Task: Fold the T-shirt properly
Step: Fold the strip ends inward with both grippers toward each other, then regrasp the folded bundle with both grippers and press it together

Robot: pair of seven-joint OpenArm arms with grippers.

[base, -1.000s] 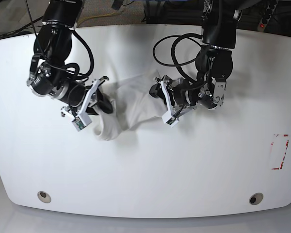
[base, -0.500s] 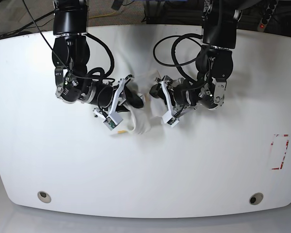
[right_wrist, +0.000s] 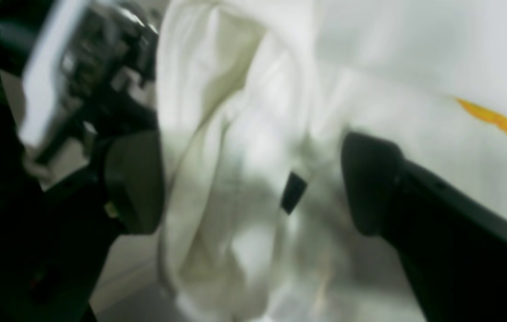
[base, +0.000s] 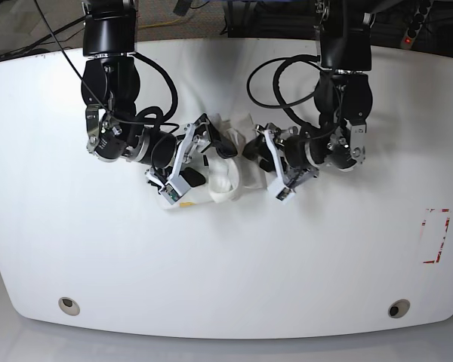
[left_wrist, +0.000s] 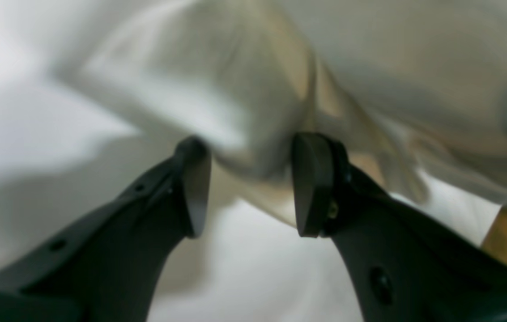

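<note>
Both arms gathering the T-shirt (base: 225, 167) at mid-tabletop (base: 325, 256).
Left end effector (left_wrist: 249, 185) and right end effector (right_wrist: 253, 179) are straddling bunched folds, jaws parted (neither clamping), presumably regripping.

The T-shirt (base: 228, 167) is seen as soft, matt white cloth, creased into folds, with an orange printed mark (right_wrist: 490, 117). The fingers (left_wrist: 193, 188) of the left gripper (left_wrist: 249, 183) are made of matt black plastic, as are those of the right gripper (right_wrist: 253, 183). The surface (base: 234, 271) is shown smooth, white and faintly glossy.
</note>
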